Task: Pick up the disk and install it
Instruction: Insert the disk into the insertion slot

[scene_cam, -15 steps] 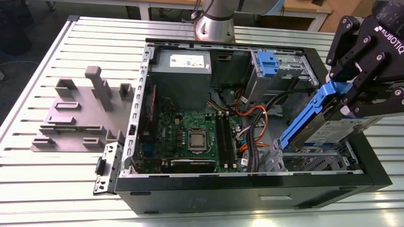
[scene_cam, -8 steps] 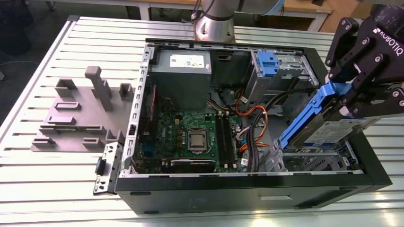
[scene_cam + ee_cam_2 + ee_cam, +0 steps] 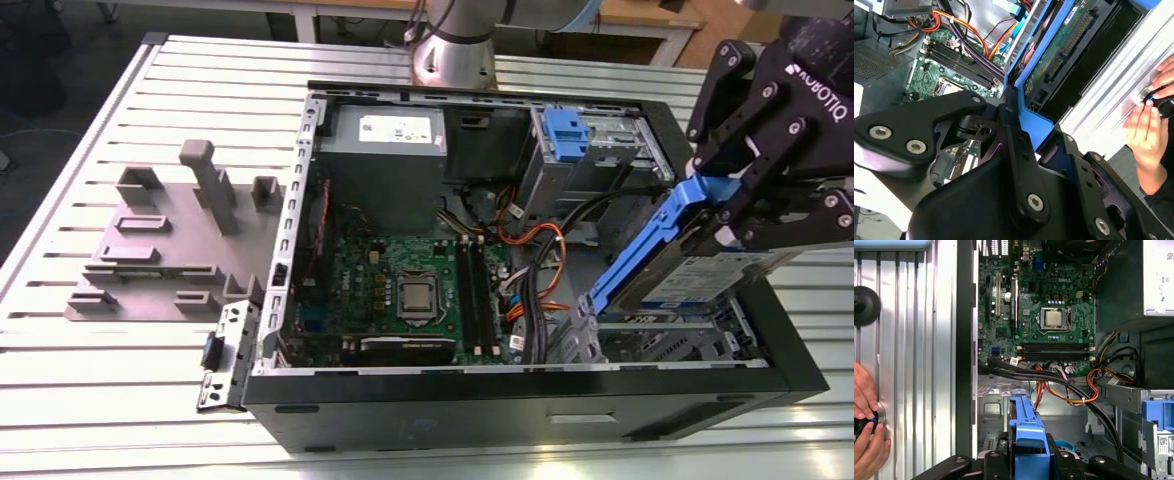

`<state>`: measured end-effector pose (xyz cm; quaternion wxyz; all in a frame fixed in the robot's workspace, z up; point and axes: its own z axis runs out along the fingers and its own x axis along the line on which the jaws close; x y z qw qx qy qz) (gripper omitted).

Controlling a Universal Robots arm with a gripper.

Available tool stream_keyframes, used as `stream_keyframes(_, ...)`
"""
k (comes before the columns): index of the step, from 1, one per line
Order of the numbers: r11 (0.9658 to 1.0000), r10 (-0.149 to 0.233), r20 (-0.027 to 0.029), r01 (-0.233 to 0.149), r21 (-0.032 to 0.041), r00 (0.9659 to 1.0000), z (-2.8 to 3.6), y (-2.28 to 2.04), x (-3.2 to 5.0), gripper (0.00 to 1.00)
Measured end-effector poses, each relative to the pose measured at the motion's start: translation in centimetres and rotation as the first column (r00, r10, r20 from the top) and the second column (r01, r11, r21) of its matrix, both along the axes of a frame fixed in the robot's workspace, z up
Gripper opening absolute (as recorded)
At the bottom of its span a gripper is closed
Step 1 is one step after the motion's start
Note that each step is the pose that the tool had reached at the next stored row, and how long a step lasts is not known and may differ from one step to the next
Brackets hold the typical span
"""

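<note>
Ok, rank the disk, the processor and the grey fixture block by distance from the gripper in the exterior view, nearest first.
1. The disk: held in the gripper, at the exterior view's right.
2. The processor: mid-view.
3. The grey fixture block: far on the exterior view's left.

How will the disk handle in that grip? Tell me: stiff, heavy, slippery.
Probably stiff: the disk hangs tilted from the gripper without sagging. Likely heavy for its size, being a metal slab. It might pivot, since the gripper clamps its blue plastic frame near one end.
</note>
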<state>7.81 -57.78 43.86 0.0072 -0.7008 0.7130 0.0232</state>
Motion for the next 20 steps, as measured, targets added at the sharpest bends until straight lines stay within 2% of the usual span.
stream_keyframes(9,1.0,-0.001,0.0,0.001,-0.0002,1.0,-0.29,0.05,0.05,0.36)
stream_keyframes(20,1.0,-0.001,0.0,0.001,-0.0001,1.0,-0.97,0.05,0.14,0.36)
